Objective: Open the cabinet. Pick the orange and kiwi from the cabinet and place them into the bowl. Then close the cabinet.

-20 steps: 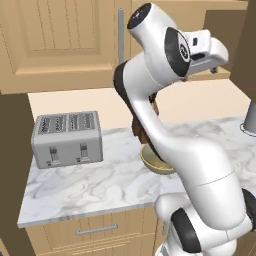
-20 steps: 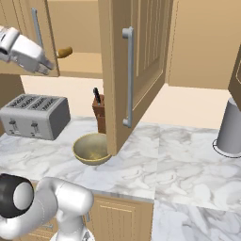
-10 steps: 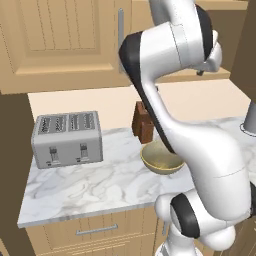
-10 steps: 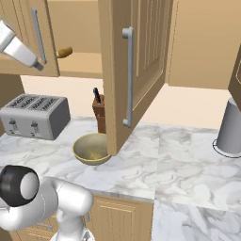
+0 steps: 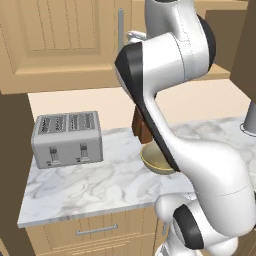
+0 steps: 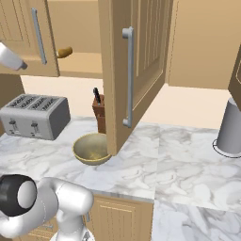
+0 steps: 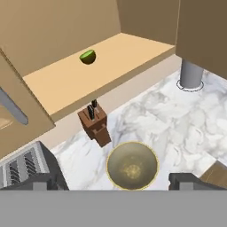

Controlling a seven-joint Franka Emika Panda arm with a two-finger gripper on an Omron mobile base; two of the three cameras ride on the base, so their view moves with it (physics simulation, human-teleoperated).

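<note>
Glossy white rounded arm links, dark charcoal joint rings, bulbous segments; small dark tool fingertips.

Even, bright rendered light, no glare, sharp focus throughout, soft faint shadow under the bowl, no edge distortion

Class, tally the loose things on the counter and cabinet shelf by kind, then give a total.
Toaster: 1
Knife block: 1
Bowl: 1
Grey canister: 1
Kiwi: 1
Total: 5
</note>
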